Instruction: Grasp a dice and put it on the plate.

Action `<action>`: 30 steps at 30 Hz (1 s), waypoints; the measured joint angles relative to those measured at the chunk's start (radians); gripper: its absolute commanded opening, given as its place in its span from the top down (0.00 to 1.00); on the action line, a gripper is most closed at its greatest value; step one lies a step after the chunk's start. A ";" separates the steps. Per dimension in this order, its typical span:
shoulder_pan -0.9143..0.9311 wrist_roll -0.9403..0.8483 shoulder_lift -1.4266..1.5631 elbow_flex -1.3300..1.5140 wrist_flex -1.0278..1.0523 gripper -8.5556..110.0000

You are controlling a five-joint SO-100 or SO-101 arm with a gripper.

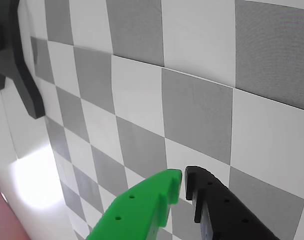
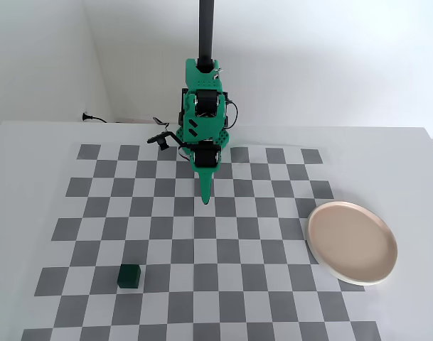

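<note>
In the wrist view, the gripper [image 1: 183, 182] hung over the checkered desk [image 1: 201, 105], its jaws nearly pressed together and holding nothing. In the fixed view, the dice [image 2: 129, 275] sat at lower left, well apart from the plate [image 2: 352, 242] at right.

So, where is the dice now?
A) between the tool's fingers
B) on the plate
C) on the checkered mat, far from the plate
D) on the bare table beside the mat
C: in the fixed view the dice sits on the mat at lower left, and the plate lies empty at right.
</note>
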 measured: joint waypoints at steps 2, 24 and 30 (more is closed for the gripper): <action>0.000 0.000 0.000 0.000 0.000 0.96; -0.095 -0.313 0.000 0.000 0.000 0.92; -0.084 -0.508 0.000 0.000 0.003 0.96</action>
